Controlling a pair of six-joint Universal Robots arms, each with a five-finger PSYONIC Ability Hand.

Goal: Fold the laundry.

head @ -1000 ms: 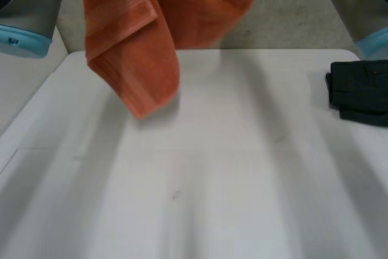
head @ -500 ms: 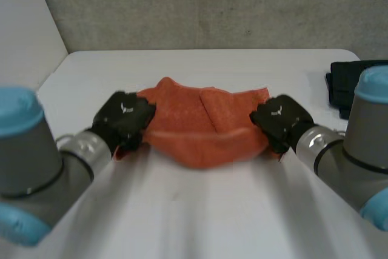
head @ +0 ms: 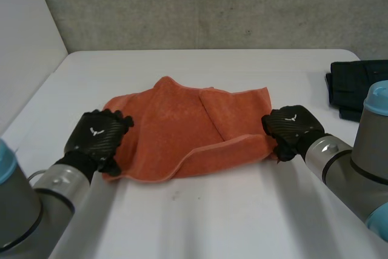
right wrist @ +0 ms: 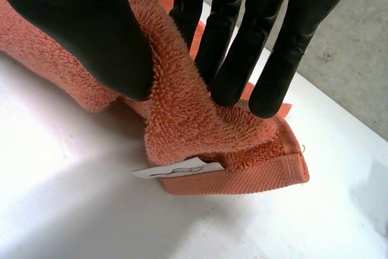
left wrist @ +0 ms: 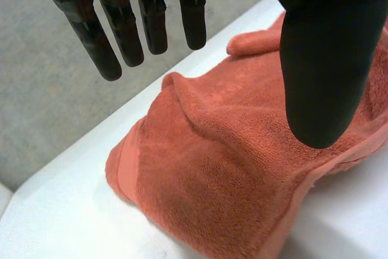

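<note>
Head view shows an orange towel (head: pixel 176 128) lying crumpled on the white desk (head: pixel 212 222) between the two hands. The left robot hand (head: pixel 96 137) sits over the towel's corner nearest that arm. In the left wrist view its fingers (left wrist: pixel 151 16) are straight and held apart from the thumb (left wrist: pixel 321 59), with the cloth below them and nothing gripped. The right robot hand (head: pixel 291 127) is at the opposite edge of the towel. Its own wrist view shows a raised fold of terry pinched between its thumb and fingers, with a white label (right wrist: pixel 176 168) sticking out of the hem just under the fingertips. A dark folded garment (head: pixel 354 86) lies on the desk beyond the right robot hand, well apart from the towel.
</note>
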